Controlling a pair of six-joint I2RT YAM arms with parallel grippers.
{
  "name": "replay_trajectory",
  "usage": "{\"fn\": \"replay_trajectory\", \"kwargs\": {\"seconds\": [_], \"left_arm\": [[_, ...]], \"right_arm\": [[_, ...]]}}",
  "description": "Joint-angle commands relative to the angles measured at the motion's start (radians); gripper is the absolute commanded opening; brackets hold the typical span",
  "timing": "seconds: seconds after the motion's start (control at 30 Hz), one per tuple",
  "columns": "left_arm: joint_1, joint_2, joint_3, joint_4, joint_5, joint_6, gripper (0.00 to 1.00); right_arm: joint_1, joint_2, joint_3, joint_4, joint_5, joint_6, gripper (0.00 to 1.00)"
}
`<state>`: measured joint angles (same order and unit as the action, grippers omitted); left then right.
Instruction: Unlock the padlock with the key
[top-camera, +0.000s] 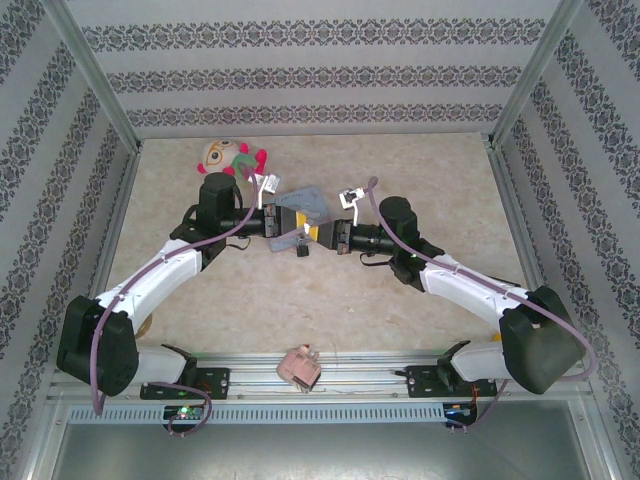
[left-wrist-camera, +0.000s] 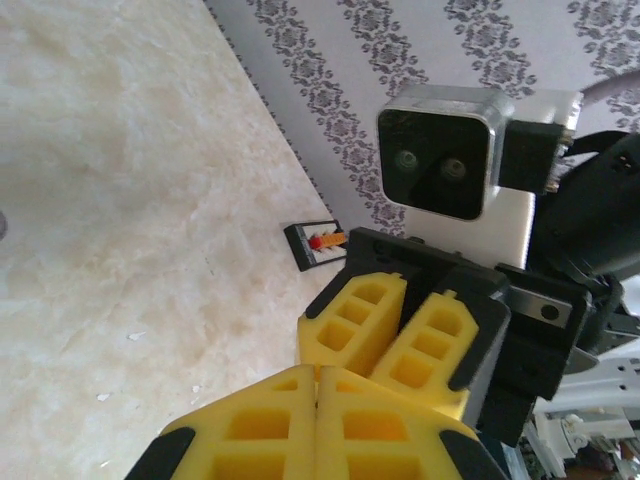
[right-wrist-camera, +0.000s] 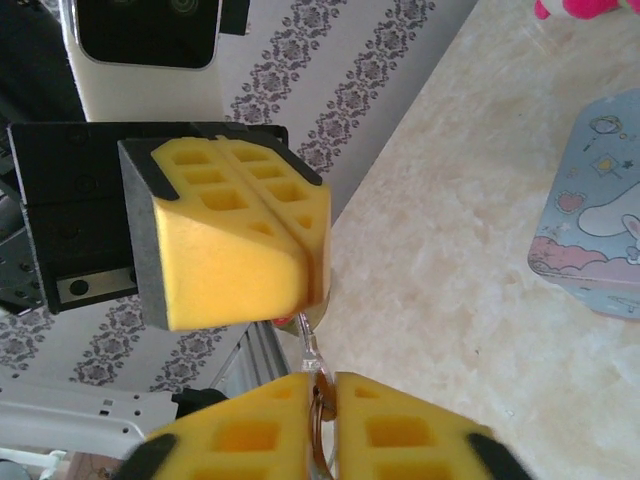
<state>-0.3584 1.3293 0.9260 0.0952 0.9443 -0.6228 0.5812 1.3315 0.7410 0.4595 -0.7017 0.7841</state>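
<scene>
Yellow foam pads meet tip to tip above the middle of the table, where the two arms face each other over the pale blue cartoon tin. The left gripper is pressed fully together, its pads flush along one seam in its own wrist view. The key, a thin silvery sliver, sticks out from between those pads. Its far end and a small metal ring sit in the slot of the right gripper, whose jaws stand a narrow crack apart. From above, the padlock, as far as so small a dark speck can be read, hangs just under the meeting fingertips. A plush toy lies beyond the left arm. A pink blocky object rests at the near edge between the bases.
</scene>
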Motion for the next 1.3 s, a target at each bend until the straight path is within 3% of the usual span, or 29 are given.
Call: {"fn": "replay_trajectory", "kwargs": {"seconds": [0.0,0.13,0.23,0.37,0.63,0.87,1.27], "left_arm": [[-0.007,-0.035,0.039,-0.116,-0.127,-0.001,0.0],[-0.008,-0.061,0.098,-0.326,-0.288,-0.049,0.0],[-0.008,-0.06,0.147,-0.451,-0.365,-0.071,0.0],[-0.007,-0.041,0.21,-0.59,-0.432,-0.108,0.0],[-0.007,0.018,0.335,-0.813,-0.49,-0.128,0.0],[-0.007,0.013,0.32,-0.798,-0.464,-0.135,0.0],[-0.005,0.008,0.309,-0.789,-0.446,-0.125,0.0]], "right_arm": [[0.021,-0.02,0.015,-0.037,0.073,-0.034,0.32],[0.073,-0.084,0.038,-0.258,0.333,-0.166,0.42],[0.13,-0.124,0.051,-0.374,0.565,-0.245,0.42],[0.187,-0.16,0.056,-0.401,0.71,-0.321,0.38],[0.37,-0.139,0.08,-0.33,0.908,-0.613,0.4],[0.507,-0.029,0.082,-0.163,1.068,-0.88,0.6],[0.551,0.136,0.148,-0.024,1.186,-1.02,0.58]]}}
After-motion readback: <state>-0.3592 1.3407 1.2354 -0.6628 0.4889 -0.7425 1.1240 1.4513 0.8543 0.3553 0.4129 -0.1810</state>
